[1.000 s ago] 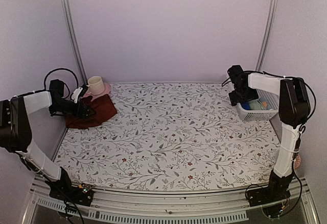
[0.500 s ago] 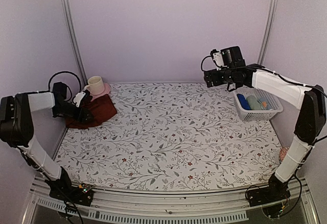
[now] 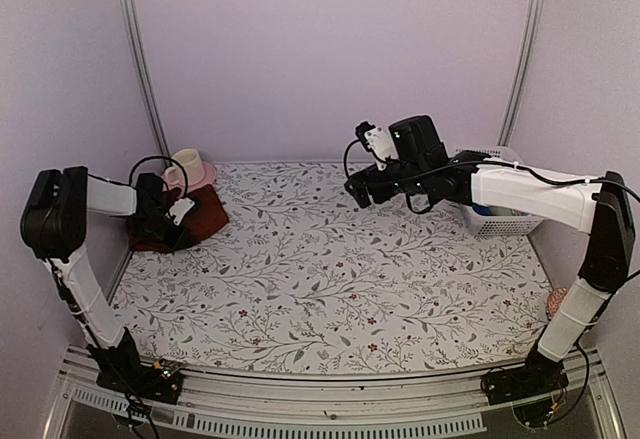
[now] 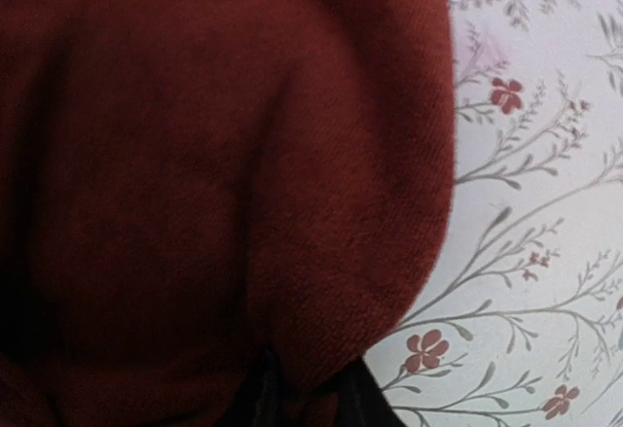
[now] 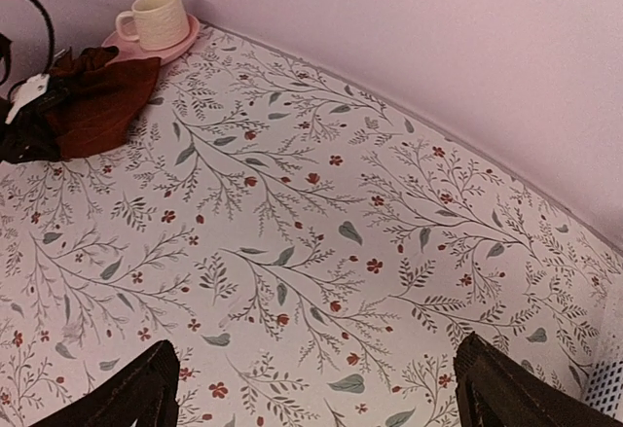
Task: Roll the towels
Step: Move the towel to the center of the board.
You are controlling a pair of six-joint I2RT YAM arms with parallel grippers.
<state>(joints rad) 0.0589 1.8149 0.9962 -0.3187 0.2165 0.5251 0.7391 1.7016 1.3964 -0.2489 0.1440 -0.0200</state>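
Left wrist: left claw [image 4: 307, 403] clamped on maroon towel [image 4: 224, 174], likely to spread it; right claw [image 5: 316, 393] gaped empty above bench [image 5: 292, 281].

dark maroon towel [image 3: 205, 215], white floral table covering [image 3: 330, 269], cream cup [image 3: 187, 165], pink saucer [image 3: 206, 175]

counts | cup [image 3: 187, 166]: 1, cream | pink saucer [image 3: 207, 176]: 1, under the cup | maroon towel [image 3: 205, 214]: 1, bunched, just beside the cup on its near side | white basket [image 3: 500, 224]: 1, well apart from the cup, far to its right | robot arms [image 3: 520, 187]: 2 | floral table covering [image 3: 330, 279]: 1, beneath the cup
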